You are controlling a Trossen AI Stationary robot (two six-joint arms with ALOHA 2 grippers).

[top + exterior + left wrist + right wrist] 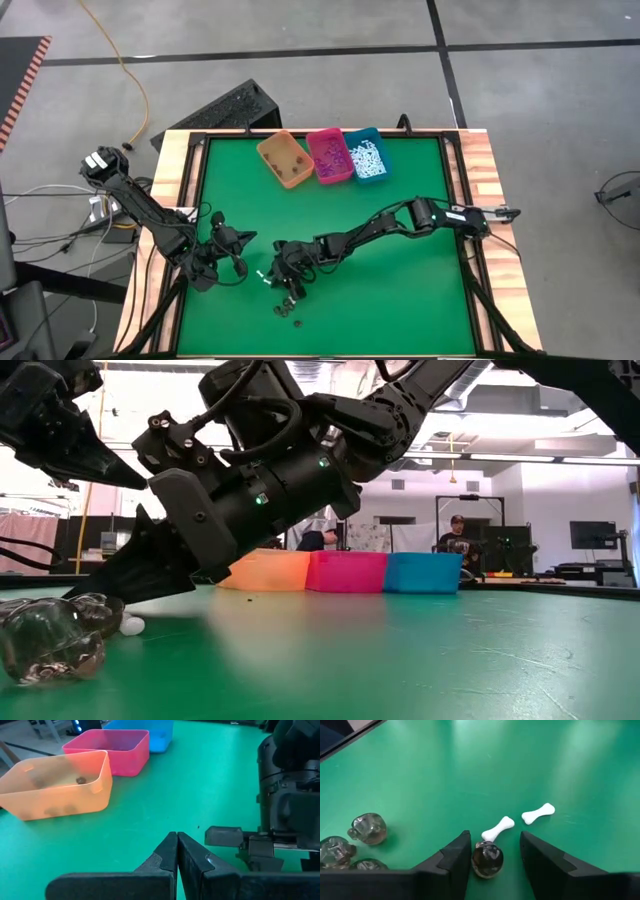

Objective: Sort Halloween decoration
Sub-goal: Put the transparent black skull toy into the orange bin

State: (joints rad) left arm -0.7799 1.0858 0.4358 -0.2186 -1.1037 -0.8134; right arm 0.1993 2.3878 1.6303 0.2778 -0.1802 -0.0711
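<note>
A: Where is the right end effector (pixel 496 851)?
B: Low over the green surface (pixel 400 290), near its front edge. Its fingers (pixel 451 857) are spread, with a dark translucent skull piece (pixel 487 859) sitting between them. Whether they touch it, I cannot tell.

A: Anything else close by?
B: Two white bone pieces (pixel 538 813) lie just beyond the skull, one nearly touching it. A few more dark skulls (pixel 367 828) sit clustered off to one side of the fingers, apart from them.

A: And the left end effector (pixel 177 851)?
B: Pressed together, holding nothing, hovering above the surface beside the right arm, towards the left edge.

A: Where do the bins stand?
B: At the far edge in a row, touching: the orange bin (pixel 285 158), then the pink bin (pixel 329 155), then the teal bin (pixel 366 155). The orange one has a few dark bits in it, the pink one purple bits, the teal one white pieces.

A: Anyone in the room?
B: A person (pixel 457 544) shows far behind the bins in the low view.
</note>
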